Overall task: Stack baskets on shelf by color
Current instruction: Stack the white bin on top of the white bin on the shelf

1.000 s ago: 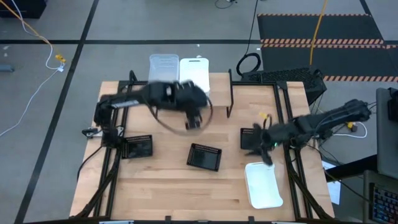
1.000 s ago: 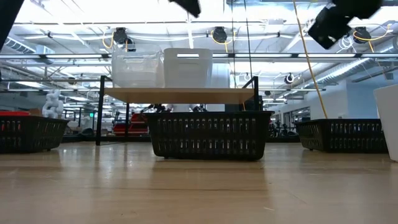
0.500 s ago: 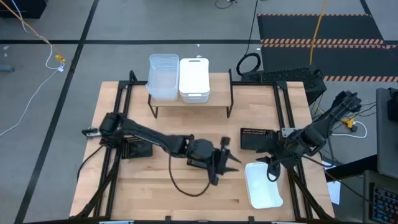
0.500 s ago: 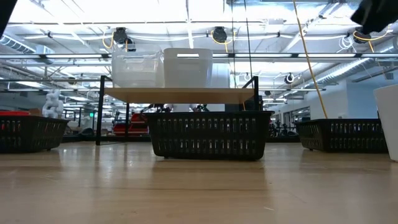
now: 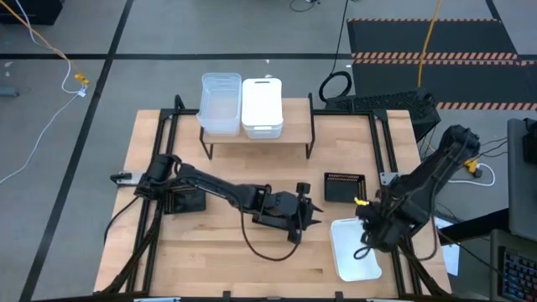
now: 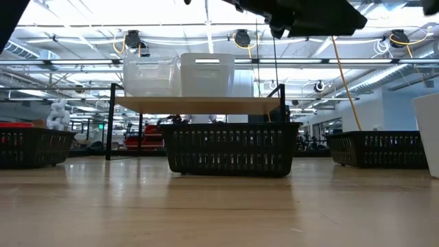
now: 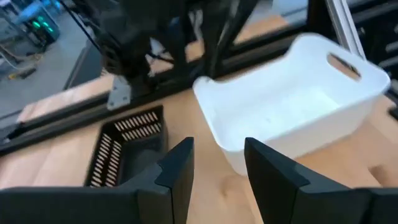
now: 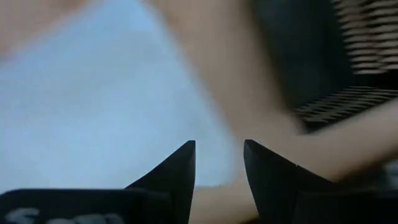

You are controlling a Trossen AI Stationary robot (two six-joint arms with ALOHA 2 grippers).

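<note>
On the shelf at the table's far side, a clear basket and a white basket stand side by side on their bottoms. A third white basket sits on the table at the near right. Black baskets stand at the left, the right and the middle. My left arm covers most of the middle one from above. My left gripper hovers open just right of it, pointing at the near white basket. My right gripper is open above that basket's far right corner.
Black frame rails run along the table's left and right sides. A cable loops below my left arm. Bare wood lies between the shelf and the black baskets and along the near edge.
My left gripper has swung from beside the shelf down and toward the near right. It has tipped from pointing down to nearly level over the middle black basket. My right gripper has moved from the right black basket toward the near edge and tipped downward over the white basket.
</note>
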